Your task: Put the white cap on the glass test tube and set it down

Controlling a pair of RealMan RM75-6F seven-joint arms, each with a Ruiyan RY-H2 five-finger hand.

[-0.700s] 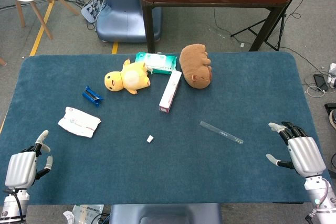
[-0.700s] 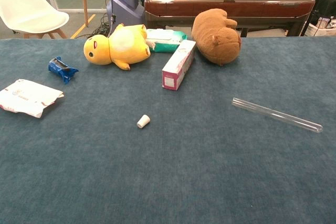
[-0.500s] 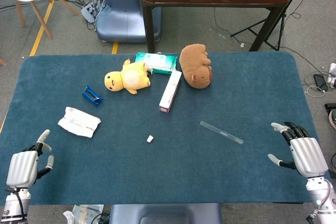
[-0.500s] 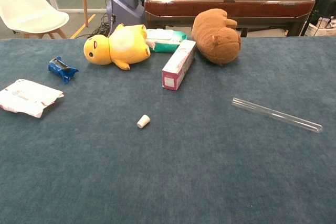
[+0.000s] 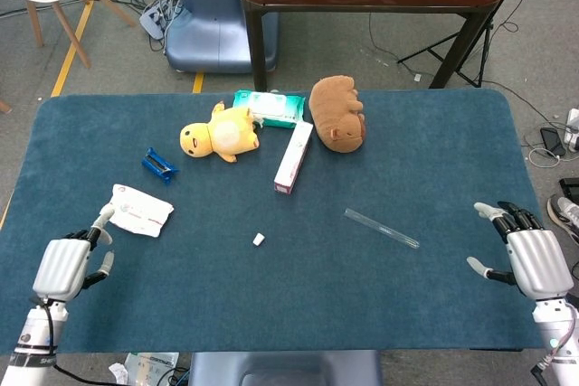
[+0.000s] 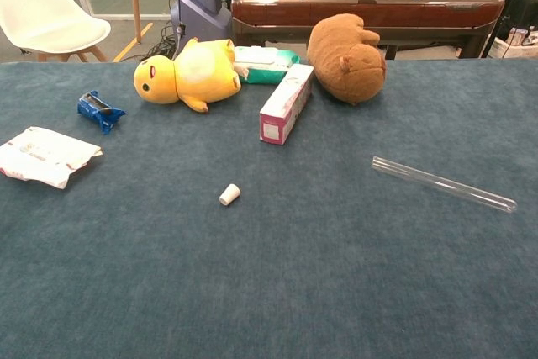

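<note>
The small white cap (image 5: 259, 240) (image 6: 229, 194) lies alone on the blue table mat near the middle. The clear glass test tube (image 5: 381, 228) (image 6: 442, 183) lies flat to its right, slanting toward the front right. My left hand (image 5: 65, 267) hovers over the front left corner, open and holding nothing, well left of the cap. Over the front right edge my right hand (image 5: 533, 261) is open too, its fingers spread, a good way right of the tube. Neither hand shows in the chest view.
At the back stand a yellow plush duck (image 5: 220, 133), a brown plush animal (image 5: 337, 113), a green wipes pack (image 5: 270, 107) and a white-pink box (image 5: 294, 156). A blue wrapper (image 5: 158, 165) and a white packet (image 5: 137, 209) lie at the left, the packet close to my left hand.
My left hand has moved forward and right, toward the white packet. My right hand has drifted slightly right and toward the table's edge. The cap and tube have not moved.
</note>
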